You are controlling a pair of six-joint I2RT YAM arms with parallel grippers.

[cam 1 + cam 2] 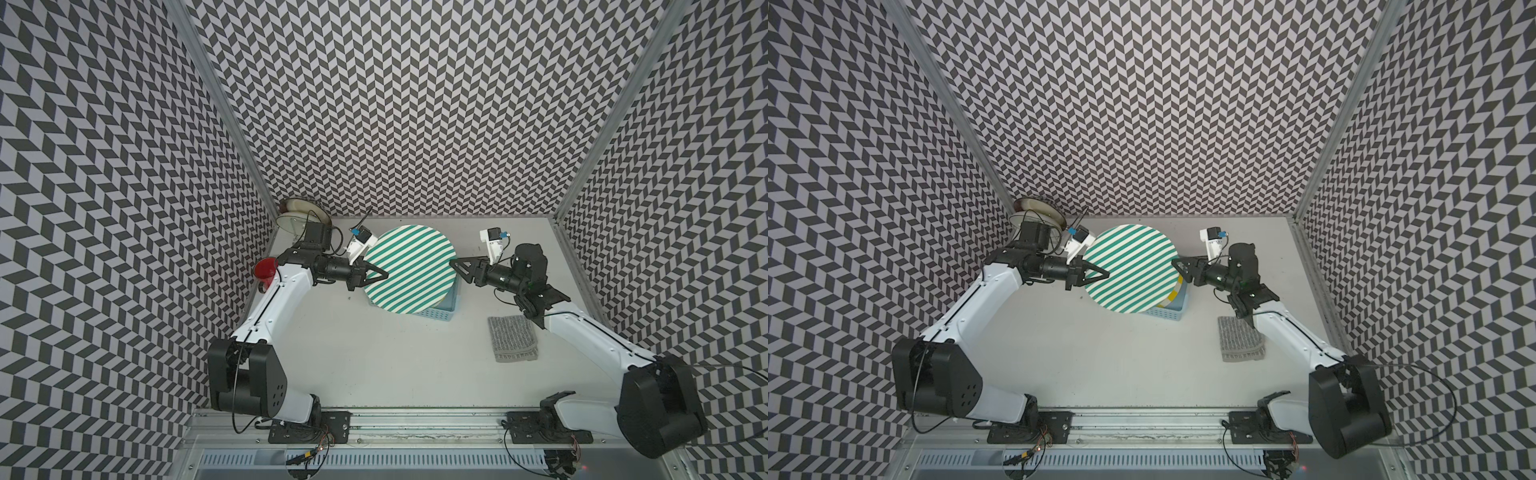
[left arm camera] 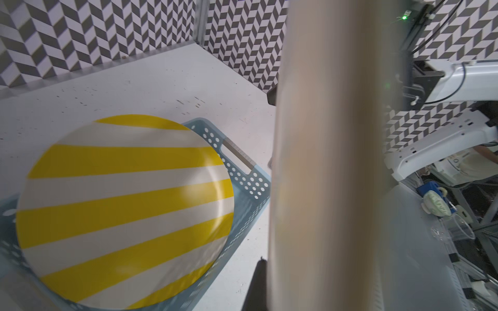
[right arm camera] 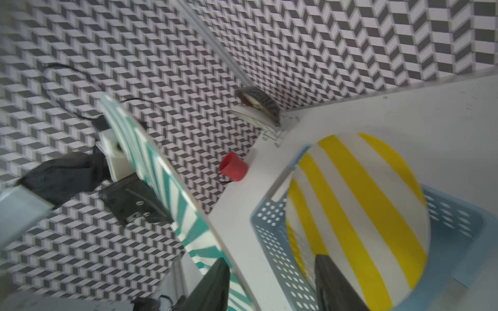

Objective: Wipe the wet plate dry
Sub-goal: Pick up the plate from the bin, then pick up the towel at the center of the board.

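The left gripper [image 1: 383,275] is clamped on the rim of the green-striped plate [image 1: 411,270]. It holds the plate raised and tilted above the blue basket [image 1: 445,311], probably so that the face is free for wiping. The right gripper [image 1: 454,263] sits at the opposite rim with its jaws apart and the edge unpinched between them (one grip seems enough to carry it), so that arm looks free to fetch the grey cloth [image 1: 513,338] lying flat on the table [image 1: 374,357] nearby. A yellow-striped plate [image 2: 124,210] rests in the basket below.
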